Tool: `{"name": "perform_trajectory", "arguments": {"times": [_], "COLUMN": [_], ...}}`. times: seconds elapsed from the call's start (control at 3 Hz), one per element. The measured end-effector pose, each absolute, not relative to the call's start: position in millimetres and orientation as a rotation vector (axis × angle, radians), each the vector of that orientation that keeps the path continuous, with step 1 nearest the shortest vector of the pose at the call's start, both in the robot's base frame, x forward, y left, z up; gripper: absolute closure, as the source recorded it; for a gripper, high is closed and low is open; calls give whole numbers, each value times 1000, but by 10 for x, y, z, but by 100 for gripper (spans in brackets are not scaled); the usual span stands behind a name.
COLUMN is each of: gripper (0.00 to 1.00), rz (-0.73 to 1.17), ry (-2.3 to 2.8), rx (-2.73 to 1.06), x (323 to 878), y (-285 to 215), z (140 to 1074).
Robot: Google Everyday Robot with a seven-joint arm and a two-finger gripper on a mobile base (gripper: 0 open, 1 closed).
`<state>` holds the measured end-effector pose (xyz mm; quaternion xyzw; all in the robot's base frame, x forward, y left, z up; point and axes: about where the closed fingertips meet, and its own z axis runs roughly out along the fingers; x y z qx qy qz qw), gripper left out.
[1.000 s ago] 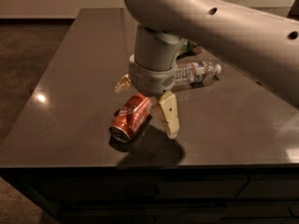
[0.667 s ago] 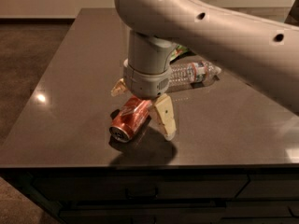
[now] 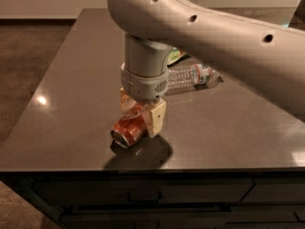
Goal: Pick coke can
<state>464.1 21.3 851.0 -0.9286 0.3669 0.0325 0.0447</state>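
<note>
Now the coke can is noted lying on its side on the table, toward the near edge. Its long axis runs from 7 to 1 o'clock, with the silver end at 7. The gripper is set directly over it. The fingers are closing across its girth, at 10 and 4 o'clock. One second ago they were spread wider and the wrist was held higher.

My gripper stands low over the front of the dark desk, its two cream fingers closing on either side of the coke can, which lies on its side. A clear water bottle lies behind.
</note>
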Motion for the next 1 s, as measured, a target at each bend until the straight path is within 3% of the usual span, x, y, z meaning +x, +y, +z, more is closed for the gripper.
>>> {"name": "perform_trajectory", "arguments": {"times": [0.67, 1.0], "gripper": [85, 100], "rz": [183, 240], "ry": [1226, 1259], "rx": [-2752, -2658], "x": [4678, 4709], "y": [164, 135], "z": [8739, 9070]}}
